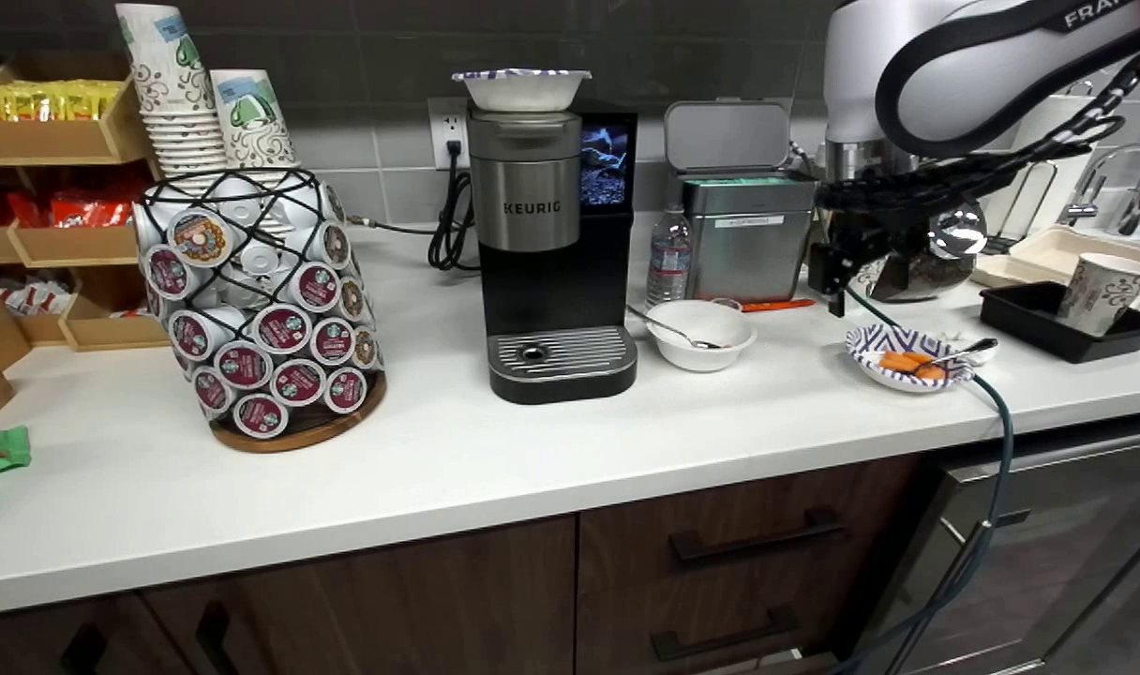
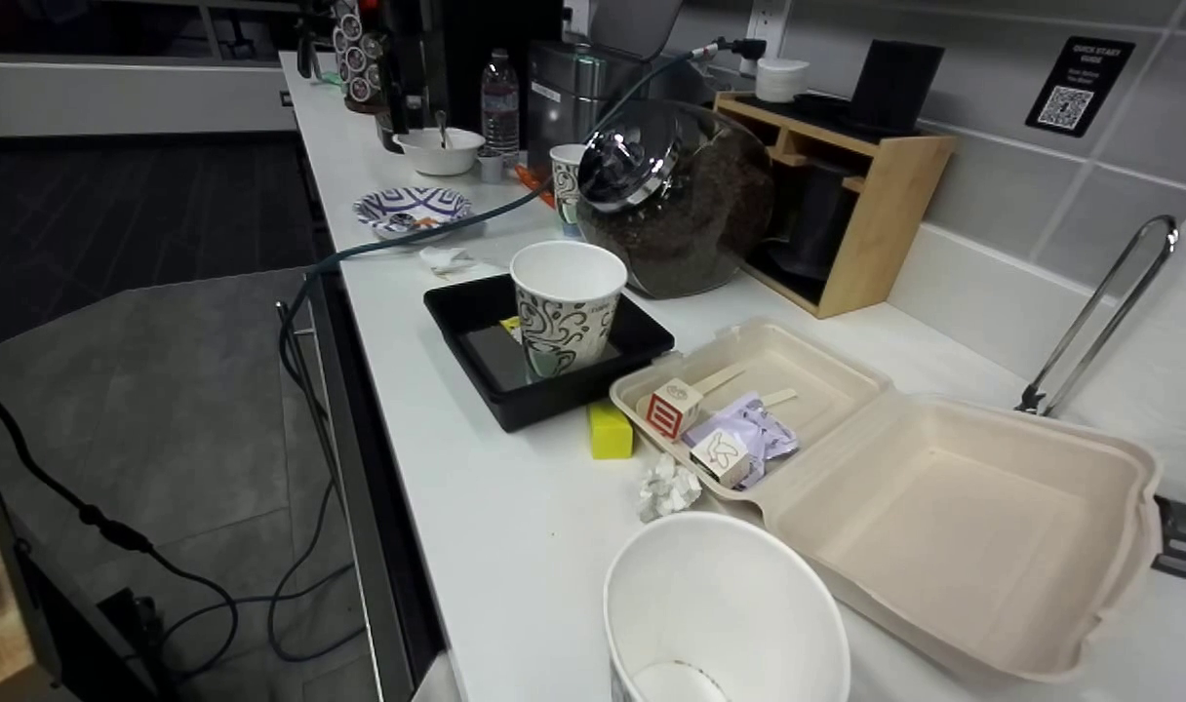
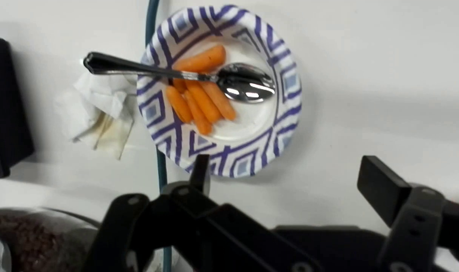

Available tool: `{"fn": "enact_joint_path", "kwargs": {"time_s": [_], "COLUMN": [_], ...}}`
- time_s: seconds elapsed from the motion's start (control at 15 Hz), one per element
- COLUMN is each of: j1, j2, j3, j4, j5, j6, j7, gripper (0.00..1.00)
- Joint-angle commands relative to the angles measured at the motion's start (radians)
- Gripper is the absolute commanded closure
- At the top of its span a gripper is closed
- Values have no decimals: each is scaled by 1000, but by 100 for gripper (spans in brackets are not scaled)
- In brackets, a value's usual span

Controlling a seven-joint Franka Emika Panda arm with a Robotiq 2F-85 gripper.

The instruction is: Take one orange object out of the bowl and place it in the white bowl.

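While the jaws gape, carrots (image 3: 203,101) lie in the bowl (image 3: 290,83), outside them.

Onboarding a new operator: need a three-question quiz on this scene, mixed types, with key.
1. True or false: the shiny metal spoon lies across the orange baby carrots in the shallow round bowl with the purple-and-white patterned rim.
2. Which stands beside the plain white round bowl? A) silver-and-black coffee machine B) black rectangular tray C) beige hinged takeaway box
3. In the wrist view, is the black two-fingered gripper open or shut, and does it hold a carrot?

Key: 1 true; 2 A; 3 open, holding no carrot.
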Motion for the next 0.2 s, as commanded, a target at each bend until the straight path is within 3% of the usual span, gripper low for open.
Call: {"fn": "enact_joint_path", "kwargs": {"time_s": [0.0,0.13], "j1": [-20,-31], "j2": [-9,-22], "j3": [15,17], "j4": [-23,-49], "j5": [6,17], "j6": [-3,-2], "j7": [3,2], "gripper": [0,0]}}
